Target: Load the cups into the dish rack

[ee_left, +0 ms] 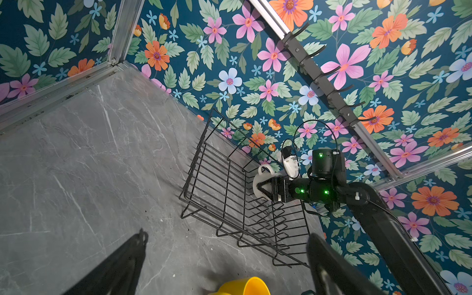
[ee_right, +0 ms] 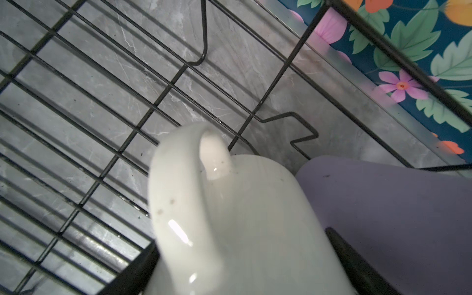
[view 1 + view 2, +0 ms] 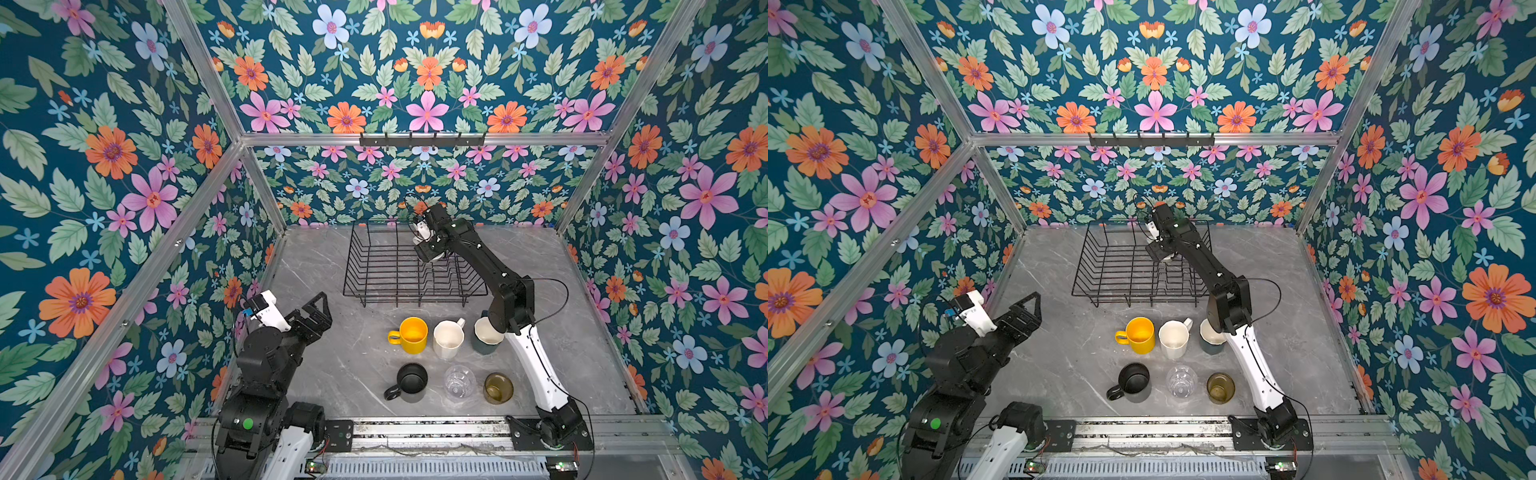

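On the surface [image 3: 332,374] the rack [image 3: 386,266] is set at the back. The left pincer [image 3: 320,309] is held wide and empty. The white mug [image 2: 229,217] is gripped by the right pincer [image 1: 261,190] in the rack, beside the lilac tumbler [image 2: 383,204]. Six cups [image 3: 448,338] are ranged in front.

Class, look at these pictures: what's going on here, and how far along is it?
The right end effector grips a white mug inside the black wire dish rack, right beside a lilac tumbler already in it; whether the mug rests on the wires is unclear. The left end effector hangs open and empty at the left of the table. Six cups wait in front of the rack: yellow mug, cream mug, dark green mug, black mug, clear glass, amber glass.
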Available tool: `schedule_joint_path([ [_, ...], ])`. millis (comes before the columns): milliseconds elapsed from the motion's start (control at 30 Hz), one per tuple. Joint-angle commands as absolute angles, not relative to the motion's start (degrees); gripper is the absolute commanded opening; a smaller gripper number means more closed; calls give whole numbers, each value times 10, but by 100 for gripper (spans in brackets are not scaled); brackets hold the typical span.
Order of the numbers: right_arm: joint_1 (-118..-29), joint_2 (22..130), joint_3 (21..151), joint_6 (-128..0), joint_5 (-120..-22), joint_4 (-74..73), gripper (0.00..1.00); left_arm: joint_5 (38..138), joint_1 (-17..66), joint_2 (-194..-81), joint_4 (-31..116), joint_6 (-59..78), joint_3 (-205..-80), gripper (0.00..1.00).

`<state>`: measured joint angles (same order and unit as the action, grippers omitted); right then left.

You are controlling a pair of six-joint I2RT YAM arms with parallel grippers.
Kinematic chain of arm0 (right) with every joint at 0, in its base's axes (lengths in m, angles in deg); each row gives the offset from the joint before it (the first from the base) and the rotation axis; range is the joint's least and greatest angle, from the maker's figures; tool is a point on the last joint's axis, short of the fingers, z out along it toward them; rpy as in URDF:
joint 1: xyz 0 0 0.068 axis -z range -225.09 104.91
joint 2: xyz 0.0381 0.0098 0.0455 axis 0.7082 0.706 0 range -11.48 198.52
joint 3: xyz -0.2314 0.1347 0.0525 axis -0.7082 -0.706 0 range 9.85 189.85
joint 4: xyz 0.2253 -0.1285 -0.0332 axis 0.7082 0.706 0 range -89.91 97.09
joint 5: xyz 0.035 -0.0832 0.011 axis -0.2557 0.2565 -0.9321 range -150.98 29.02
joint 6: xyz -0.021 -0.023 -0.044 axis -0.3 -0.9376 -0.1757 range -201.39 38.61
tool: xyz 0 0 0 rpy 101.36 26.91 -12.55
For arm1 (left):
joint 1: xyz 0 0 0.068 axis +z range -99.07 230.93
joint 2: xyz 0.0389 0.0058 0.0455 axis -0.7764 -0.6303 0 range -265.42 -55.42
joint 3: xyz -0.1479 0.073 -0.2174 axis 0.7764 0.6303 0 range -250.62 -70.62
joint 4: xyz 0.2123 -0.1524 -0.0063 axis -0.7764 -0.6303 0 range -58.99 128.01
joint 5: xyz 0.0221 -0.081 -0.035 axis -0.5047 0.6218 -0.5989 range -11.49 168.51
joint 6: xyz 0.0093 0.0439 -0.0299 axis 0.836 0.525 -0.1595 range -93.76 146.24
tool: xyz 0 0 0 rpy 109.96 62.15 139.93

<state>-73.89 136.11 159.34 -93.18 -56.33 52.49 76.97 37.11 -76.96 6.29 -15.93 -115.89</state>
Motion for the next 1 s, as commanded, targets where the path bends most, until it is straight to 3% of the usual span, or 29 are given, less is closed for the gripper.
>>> schedule_joint_path([
  [0, -740, 1366, 1594, -940, -579, 512, 14, 769, 371, -770, 74, -162, -1158, 100],
  [67, -740, 1366, 1594, -947, -582, 515, 22, 768, 372, -770, 75, -162, -1159, 99],
  [333, -741, 1355, 1573, -976, -594, 518, 35, 772, 371, -773, 80, -164, -1156, 100],
  [733, -742, 1343, 1557, -1037, -614, 529, 41, 773, 371, -773, 82, -164, -1158, 100],
  [967, -742, 1343, 1552, -1050, -626, 535, 60, 775, 371, -776, 85, -165, -1158, 100],
])
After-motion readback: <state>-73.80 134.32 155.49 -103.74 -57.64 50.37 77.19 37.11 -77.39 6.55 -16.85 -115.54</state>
